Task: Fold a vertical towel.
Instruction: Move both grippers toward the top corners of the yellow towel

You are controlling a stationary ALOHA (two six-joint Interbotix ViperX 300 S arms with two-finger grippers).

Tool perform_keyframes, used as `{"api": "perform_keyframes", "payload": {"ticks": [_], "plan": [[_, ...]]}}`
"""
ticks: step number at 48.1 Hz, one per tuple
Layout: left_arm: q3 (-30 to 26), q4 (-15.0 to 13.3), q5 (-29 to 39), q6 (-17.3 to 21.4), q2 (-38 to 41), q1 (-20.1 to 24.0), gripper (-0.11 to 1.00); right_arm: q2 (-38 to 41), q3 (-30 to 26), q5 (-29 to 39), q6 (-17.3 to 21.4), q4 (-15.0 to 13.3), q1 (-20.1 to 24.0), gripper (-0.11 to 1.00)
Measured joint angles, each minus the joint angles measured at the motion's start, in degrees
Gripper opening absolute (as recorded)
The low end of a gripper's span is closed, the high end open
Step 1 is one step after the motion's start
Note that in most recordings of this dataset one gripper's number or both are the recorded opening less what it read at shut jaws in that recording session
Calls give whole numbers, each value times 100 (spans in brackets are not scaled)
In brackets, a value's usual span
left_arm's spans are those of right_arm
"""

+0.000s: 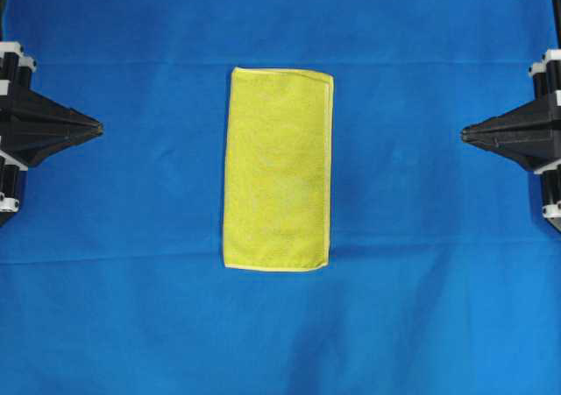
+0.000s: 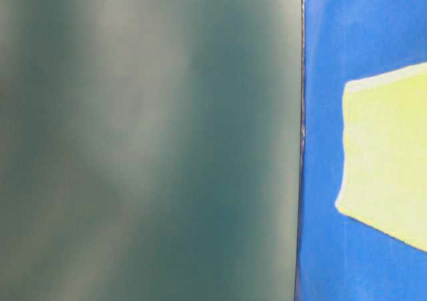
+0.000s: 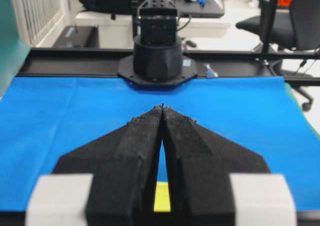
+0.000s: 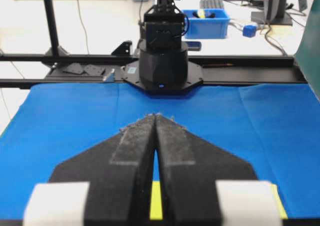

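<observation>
The yellow towel (image 1: 279,169) lies flat in the middle of the blue cloth, its long side running up and down the overhead view, a paler hem along its right and lower edges. My left gripper (image 1: 99,128) rests at the left edge, its tips pointing at the towel from well away, shut and empty. At the right edge my right gripper (image 1: 465,133) mirrors it, also shut and empty. In the left wrist view my left gripper (image 3: 162,107) shows tips touching, a sliver of towel (image 3: 161,203) behind them. In the right wrist view my right gripper (image 4: 156,116) shows the same, with the towel (image 4: 156,206).
A large blue cloth (image 1: 131,264) covers the whole work surface. The opposite arm's black base (image 3: 157,60) stands at the far edge in the left wrist view, and the other base (image 4: 162,60) in the right wrist view. A blurred dark green panel (image 2: 147,141) fills most of the table-level view.
</observation>
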Motion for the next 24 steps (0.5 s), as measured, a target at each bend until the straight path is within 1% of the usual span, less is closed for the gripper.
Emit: {"api": "perform_keyframes", "payload": {"ticks": [5,9,16,24], "plan": [[-44,-132,0,-35,211,62,0,88,-35,9,44,44,-44,0],[-88,-176,-35,-44,501,211,0,316,-132,97,105,141,-202,0],[-114,-185,-105,-53,949,527,0,958,-343,413,193,237,-694,0],[-211,-185,-123,-70,1573,958,0,1890,-633,659,211,246,-1283,0]]}}
